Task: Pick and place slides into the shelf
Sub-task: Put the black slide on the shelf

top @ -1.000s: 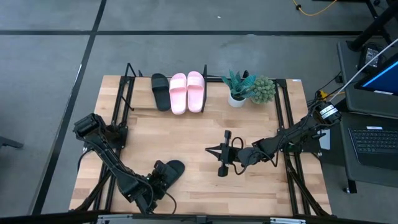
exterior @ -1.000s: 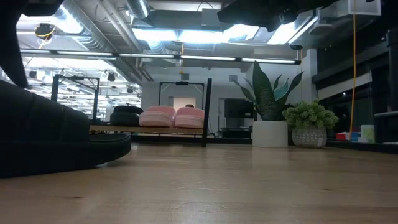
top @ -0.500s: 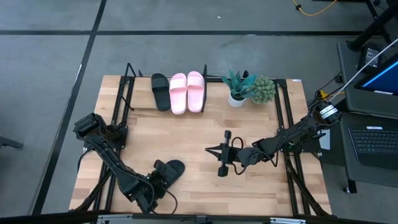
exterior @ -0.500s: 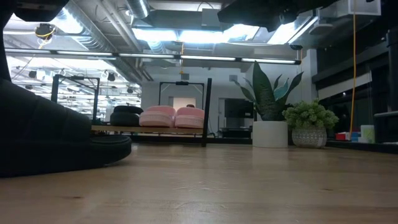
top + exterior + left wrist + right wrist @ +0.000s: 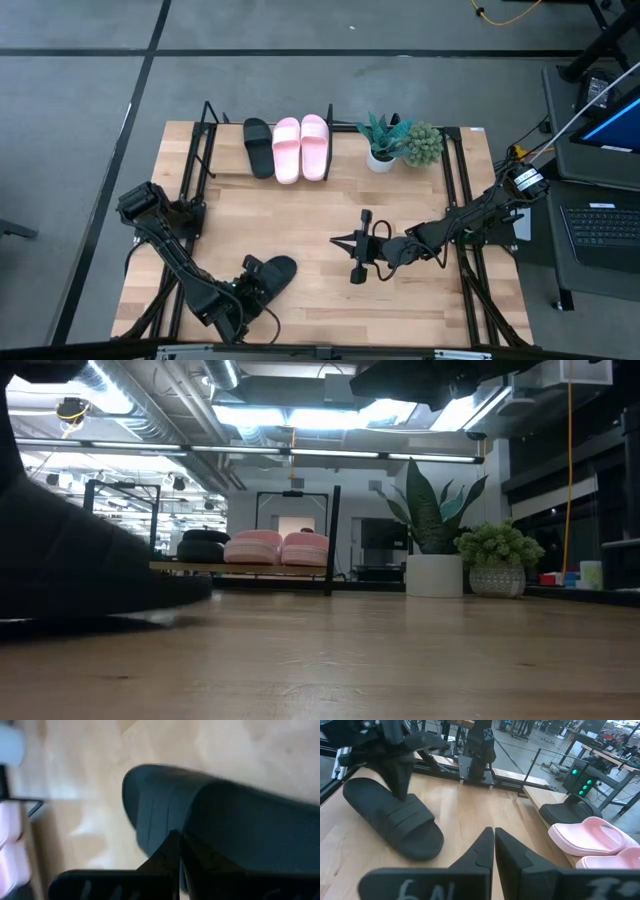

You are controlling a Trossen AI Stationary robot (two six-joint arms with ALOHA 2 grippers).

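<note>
- Shelf (image 5: 215,135), far left: one black slide (image 5: 258,146) and two pink slides (image 5: 300,148) rest on it.
- Fourth slide (image 5: 272,272), black: near left, just off the table (image 5: 300,215).
- My left gripper (image 5: 250,272): clenched on this slide's strap.
- My right gripper (image 5: 357,247): table centre, fingers together, empty.

We are in an open industrial lab: exposed ducts and strip lights (image 5: 290,415) overhead, grey concrete floor (image 5: 300,90), a laptop (image 5: 600,225) beside the wooden bench (image 5: 330,205), more workstations behind.
</note>
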